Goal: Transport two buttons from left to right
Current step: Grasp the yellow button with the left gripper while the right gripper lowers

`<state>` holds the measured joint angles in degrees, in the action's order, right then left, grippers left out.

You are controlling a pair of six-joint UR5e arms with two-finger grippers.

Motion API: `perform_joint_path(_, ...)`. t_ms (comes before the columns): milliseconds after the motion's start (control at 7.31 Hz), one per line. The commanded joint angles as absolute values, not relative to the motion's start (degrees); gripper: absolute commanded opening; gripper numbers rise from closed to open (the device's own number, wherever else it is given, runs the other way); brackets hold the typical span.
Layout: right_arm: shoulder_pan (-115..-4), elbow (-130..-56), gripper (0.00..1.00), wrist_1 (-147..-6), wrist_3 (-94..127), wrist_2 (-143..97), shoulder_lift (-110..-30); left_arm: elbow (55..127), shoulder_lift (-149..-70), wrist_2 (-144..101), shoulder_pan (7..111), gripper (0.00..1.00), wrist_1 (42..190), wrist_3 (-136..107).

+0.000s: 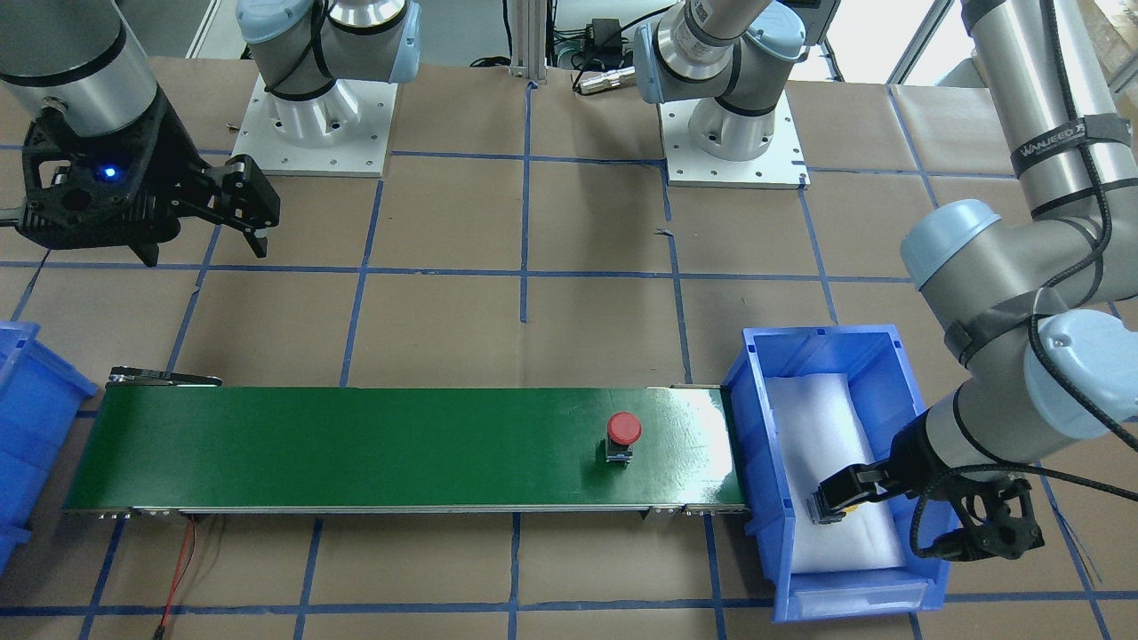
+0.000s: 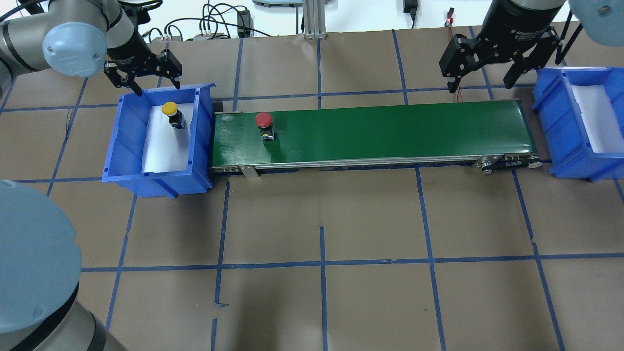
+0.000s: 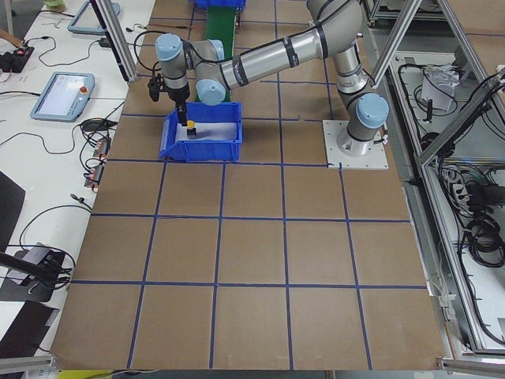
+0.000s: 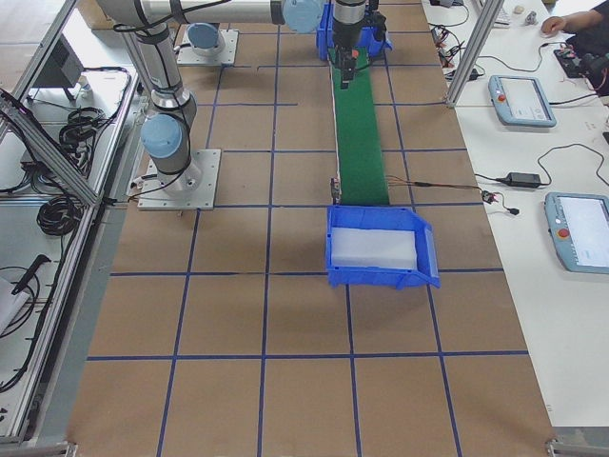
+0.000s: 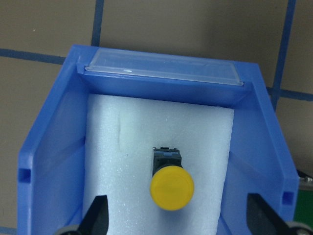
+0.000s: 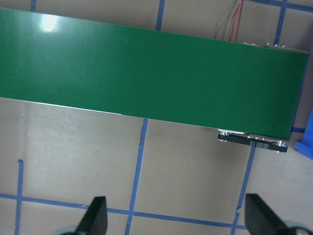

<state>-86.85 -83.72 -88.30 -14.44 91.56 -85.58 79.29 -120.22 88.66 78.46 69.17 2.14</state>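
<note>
Shows a green conveyor belt (image 2: 390,131) lying across the brown-papered table (image 2: 370,209), with a blue bin at each end. Finds the left bin (image 2: 161,183) right up against the belt's left end, lined with a white foam pad (image 2: 163,151). Contains the yellow button (image 2: 171,113), upright on that foam in the half away from the robot, cap up, clear of the walls. Puts the red button (image 2: 264,125) outside any bin: upright on the belt near its left end, just beyond the left bin's wall, which stands between the two buttons. Places the left gripper (image 2: 157,88) above the left bin, fingers (image 5: 95,218) spread wide to either side of the yellow cap, touching nothing and gripping nothing. Sets the right gripper (image 2: 480,80) high by the belt's right end, fingers likewise parted, with only belt and table beneath them. Finds the right bin (image 2: 555,122) at the belt's right end, too close to tell whether touching, holding only its own white foam liner (image 2: 597,117).
</note>
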Motion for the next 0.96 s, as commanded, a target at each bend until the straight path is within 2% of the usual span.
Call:
perform_joint_path(0, -86.84, -84.54, 1.00, -88.42, -31.39, 92.64, -85.08, 80.42, -121.64, 88.68, 78.49, 0.99, 68.56, 1.85)
perform_joint_path(411, -85.96, -84.73, 0.99, -90.95, -53.99, 91.76, -82.28, 82.09, -123.66, 88.51, 78.40, 0.98, 68.29, 1.50)
perform_joint_path(547, -85.52, -84.73, 1.00, -91.23, -58.05, 91.67, -82.27, 81.92, -123.66, 88.68, 78.40, 0.88, 68.29, 1.67)
perform_joint_path(684, -85.08, -84.73, 1.00, -91.06, -66.45, 90.36, -81.92, 82.09, -123.66, 88.51, 78.14, 0.67, 68.38, 1.76)
perform_joint_path(821, -84.99, -85.77, 1.00, -90.88, -73.15, 90.35, -81.48, 82.35, -123.58, 88.68, 78.22, 0.58, 69.07, 1.67)
